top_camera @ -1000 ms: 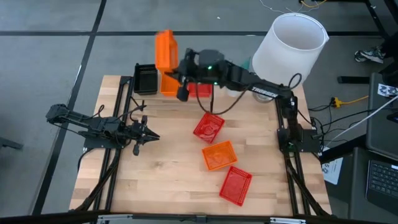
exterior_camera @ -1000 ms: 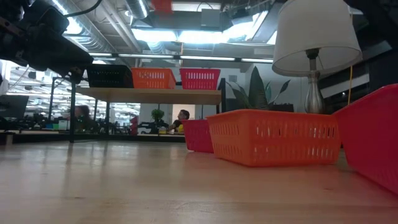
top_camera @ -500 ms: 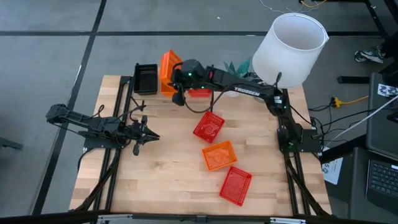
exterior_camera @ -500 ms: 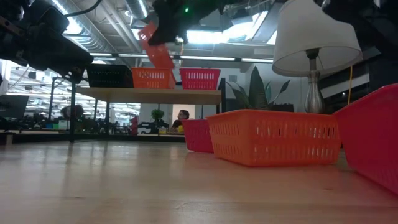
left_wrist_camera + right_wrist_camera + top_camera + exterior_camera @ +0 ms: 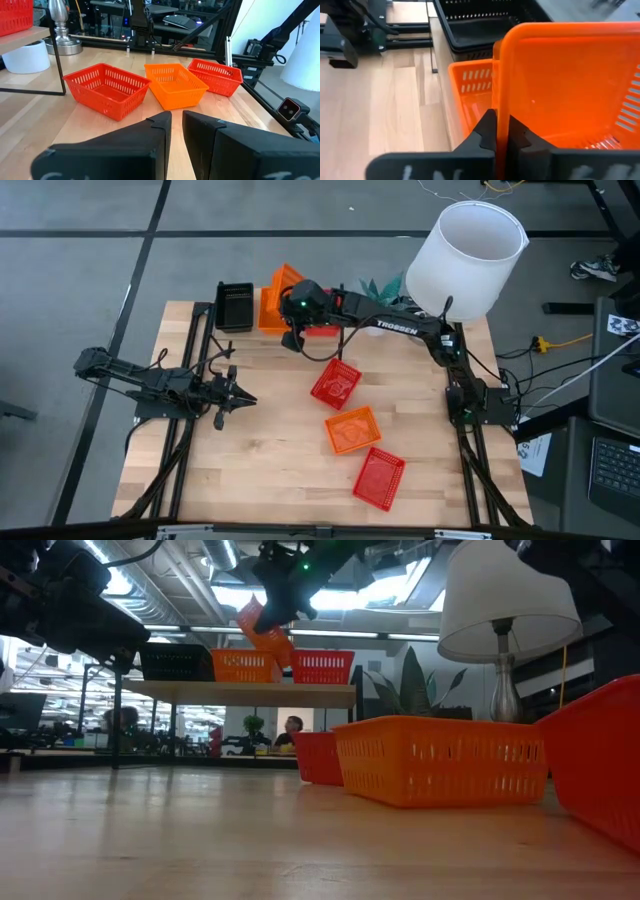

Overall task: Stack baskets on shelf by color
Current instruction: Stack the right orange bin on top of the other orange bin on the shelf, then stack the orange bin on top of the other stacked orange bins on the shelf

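With the orange basket [image 5: 262, 632] tilted over the orange one on the shelf [image 5: 240, 691] at the table's far edge, the right gripper [image 5: 501, 131], clamped on its rim, should level it, then lower it squarely to nest.

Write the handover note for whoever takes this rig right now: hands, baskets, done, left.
Right hand: shut on the rim of a tilted orange basket, held over the orange basket on the shelf, not yet nested.
Left hand: idle low over the table's left side, holding nothing.
Shelf: black basket, orange, red basket, in a row.
On the table: two red baskets and one orange.
Left: seat the held orange, then stack the three table baskets by color.
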You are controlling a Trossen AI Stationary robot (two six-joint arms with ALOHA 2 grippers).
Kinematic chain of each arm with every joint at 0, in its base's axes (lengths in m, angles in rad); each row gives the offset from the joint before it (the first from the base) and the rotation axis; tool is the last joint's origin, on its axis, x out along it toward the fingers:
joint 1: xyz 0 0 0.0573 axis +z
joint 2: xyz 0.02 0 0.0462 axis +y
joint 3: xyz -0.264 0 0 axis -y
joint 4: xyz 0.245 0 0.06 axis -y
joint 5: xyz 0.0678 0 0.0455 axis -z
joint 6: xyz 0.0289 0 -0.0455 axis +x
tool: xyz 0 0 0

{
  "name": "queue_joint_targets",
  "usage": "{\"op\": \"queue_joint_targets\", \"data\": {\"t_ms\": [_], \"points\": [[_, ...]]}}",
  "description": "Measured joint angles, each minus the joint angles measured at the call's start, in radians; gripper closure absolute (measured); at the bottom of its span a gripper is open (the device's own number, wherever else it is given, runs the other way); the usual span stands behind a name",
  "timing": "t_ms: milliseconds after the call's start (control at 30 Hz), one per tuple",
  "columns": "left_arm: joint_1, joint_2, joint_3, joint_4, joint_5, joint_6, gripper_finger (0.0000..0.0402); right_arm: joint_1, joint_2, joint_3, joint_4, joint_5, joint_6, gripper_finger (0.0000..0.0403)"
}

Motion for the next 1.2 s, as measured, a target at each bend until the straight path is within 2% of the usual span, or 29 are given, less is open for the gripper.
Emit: {"op": "queue_joint_targets", "data": {"t_ms": [300, 767, 900, 1033, 1100, 1200], "points": [[0.000, 0.000, 0.000, 0.000, 0.000, 0.000, 0.0363, 0.001, 0.000, 0.000, -0.002, -0.040, -0.006, 0.0393], [0.000, 0.000, 0.000, 0.000, 0.000, 0.000, 0.0363, 0.001, 0.000, 0.000, 0.032, -0.040, -0.025, 0.0291], [0.000, 0.000, 0.000, 0.000, 0.000, 0.000, 0.0363, 0.007, 0.001, 0.016, 0.052, -0.040, -0.019, 0.0273], [0.000, 0.000, 0.000, 0.000, 0.000, 0.000, 0.0363, 0.035, -0.001, 0.125, -0.082, -0.047, 0.054, 0.0270], [0.000, 0.001, 0.000, 0.000, 0.000, 0.000, 0.0363, 0.061, -0.041, 0.104, -0.168, -0.095, 0.145, 0.0270], [0.000, 0.001, 0.000, -0.002, 0.000, 0.000, 0.0363, 0.110, -0.078, 0.083, -0.396, -0.191, 0.290, 0.0270]]}}
